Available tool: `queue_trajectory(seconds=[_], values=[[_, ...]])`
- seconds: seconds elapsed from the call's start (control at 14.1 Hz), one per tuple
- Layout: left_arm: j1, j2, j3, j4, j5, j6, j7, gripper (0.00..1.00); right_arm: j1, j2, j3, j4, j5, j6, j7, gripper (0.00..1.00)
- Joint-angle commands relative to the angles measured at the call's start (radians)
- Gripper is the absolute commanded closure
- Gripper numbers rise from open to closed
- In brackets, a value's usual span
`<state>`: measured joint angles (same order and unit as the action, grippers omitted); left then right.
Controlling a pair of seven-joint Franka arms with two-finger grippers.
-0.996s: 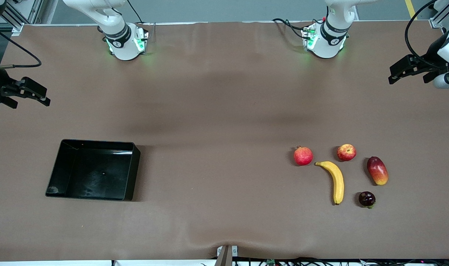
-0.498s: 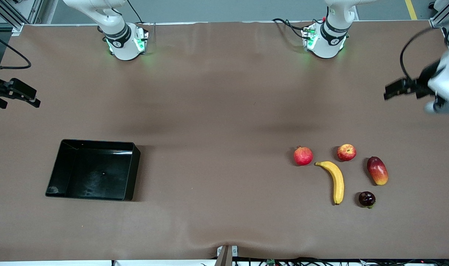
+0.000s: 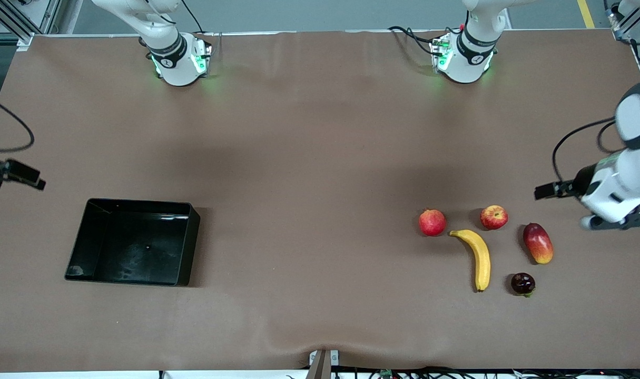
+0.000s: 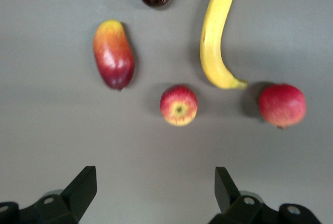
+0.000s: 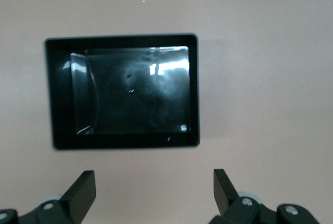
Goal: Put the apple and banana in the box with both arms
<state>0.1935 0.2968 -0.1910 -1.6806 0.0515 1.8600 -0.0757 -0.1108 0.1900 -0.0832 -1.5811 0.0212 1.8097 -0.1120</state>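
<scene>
The apple [image 3: 494, 217] lies among the fruit at the left arm's end of the table, with the banana [image 3: 478, 258] just nearer the front camera. The left wrist view shows the apple [image 4: 178, 105] and the banana [image 4: 215, 39] too. My left gripper [image 3: 542, 192] is open and empty above the table beside the fruit, apart from the apple; its own view [image 4: 155, 174] shows the fingers spread wide. The black box [image 3: 135, 247] sits empty at the right arm's end. My right gripper [image 3: 32, 180] hovers open beside the box [image 5: 122, 38]; its own view [image 5: 154, 177] shows nothing between the fingers.
A pomegranate [image 3: 432, 222] lies beside the apple toward the table's middle. A red-yellow mango [image 3: 538, 242] lies toward the table's end, and a small dark fruit [image 3: 523, 283] beside the banana's nearer tip. The brown table [image 3: 309, 210] is bare between box and fruit.
My left gripper has swung from high at the table's end down toward the fruit group. My right gripper has moved toward the box. The fruit and the box have not moved.
</scene>
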Motion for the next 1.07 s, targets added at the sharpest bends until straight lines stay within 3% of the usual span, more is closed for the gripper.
queue_trajectory(seconds=[0.0,0.21,0.57,1.0], values=[[0.004,0.019,-0.004,-0.131,0.016,0.199,0.002,0.0,-0.05,0.103,0.011,0.032,-0.006,0.069,-0.024,0.0],[-0.003,0.068,-0.002,-0.208,0.018,0.347,-0.003,0.0,-0.061,0.182,0.011,0.024,-0.006,0.141,-0.072,0.0],[-0.006,0.151,-0.005,-0.205,0.071,0.375,-0.007,0.0,-0.131,0.316,0.013,-0.043,0.0,0.359,-0.199,0.0],[-0.011,0.228,-0.015,-0.195,0.06,0.433,-0.021,0.0,-0.127,0.413,0.017,-0.056,0.048,0.395,-0.199,0.0]])
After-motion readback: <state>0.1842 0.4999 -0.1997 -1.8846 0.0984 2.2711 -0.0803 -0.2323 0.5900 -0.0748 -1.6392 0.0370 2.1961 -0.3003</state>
